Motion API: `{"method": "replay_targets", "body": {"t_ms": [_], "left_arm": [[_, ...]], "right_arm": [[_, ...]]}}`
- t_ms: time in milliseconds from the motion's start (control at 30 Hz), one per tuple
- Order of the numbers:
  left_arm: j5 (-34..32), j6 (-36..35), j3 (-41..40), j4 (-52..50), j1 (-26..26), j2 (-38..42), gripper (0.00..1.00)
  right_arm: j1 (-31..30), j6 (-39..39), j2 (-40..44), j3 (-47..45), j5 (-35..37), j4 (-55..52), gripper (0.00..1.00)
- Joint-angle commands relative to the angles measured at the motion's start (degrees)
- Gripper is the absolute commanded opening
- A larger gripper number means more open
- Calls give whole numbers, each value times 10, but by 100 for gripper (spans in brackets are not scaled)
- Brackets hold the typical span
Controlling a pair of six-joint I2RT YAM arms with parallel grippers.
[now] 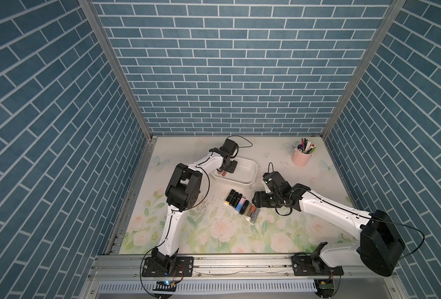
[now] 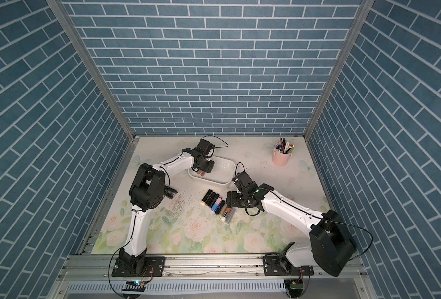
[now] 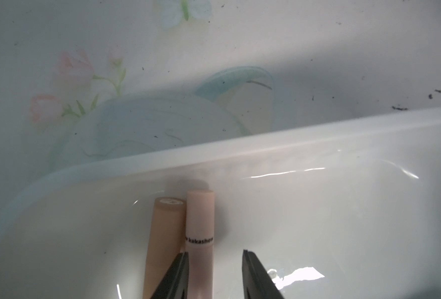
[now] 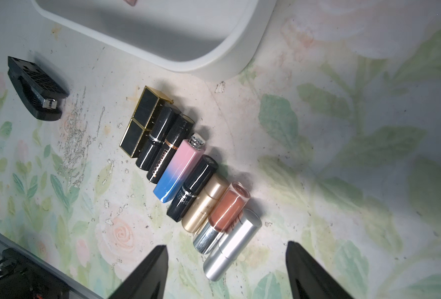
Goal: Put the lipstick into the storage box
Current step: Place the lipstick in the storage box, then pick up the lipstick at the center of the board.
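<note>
Aluminium rail (image 1: pixel 240 264) along the bottom edge of both top views anchors the two arm bases. Beyond it, on the floral mat (image 1: pixel 214 233), a row of lipsticks (image 1: pixel 242 205) lies side by side in a diagonal line at centre frame. Right gripper (image 4: pixel 227 246) hangs over the row's lower-right end, jaws spread wide. A silver lipstick (image 4: pixel 240 238) shows between the fingertips with a gap on each side.

Just above the row sits the white storage box (image 1: pixel 240 182). Left gripper (image 3: pixel 214 255) reaches down into the box's left end, jaws parted. A pink lipstick tube (image 3: pixel 200 222) lies on the box floor between them, clear of one finger, with a tan tube (image 3: pixel 166 233) touching it alongside. At the mat's upper right, a pink pen cup (image 1: pixel 302 158) stands well apart.
</note>
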State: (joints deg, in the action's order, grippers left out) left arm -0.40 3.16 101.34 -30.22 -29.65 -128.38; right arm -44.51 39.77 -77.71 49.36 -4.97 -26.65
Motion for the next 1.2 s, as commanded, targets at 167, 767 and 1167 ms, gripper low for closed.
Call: {"method": "replay_targets", "body": {"t_ms": [167, 767, 1167], "left_arm": [[12, 16, -11, 3, -2, 63, 52], [91, 81, -196, 79, -2, 320, 63], [95, 86, -262, 88, -2, 383, 64]], "right_arm": [[-36, 61, 8, -31, 26, -27, 62], [-75, 86, -44, -29, 34, -21, 51], [-87, 88, -66, -25, 36, -17, 48]]}}
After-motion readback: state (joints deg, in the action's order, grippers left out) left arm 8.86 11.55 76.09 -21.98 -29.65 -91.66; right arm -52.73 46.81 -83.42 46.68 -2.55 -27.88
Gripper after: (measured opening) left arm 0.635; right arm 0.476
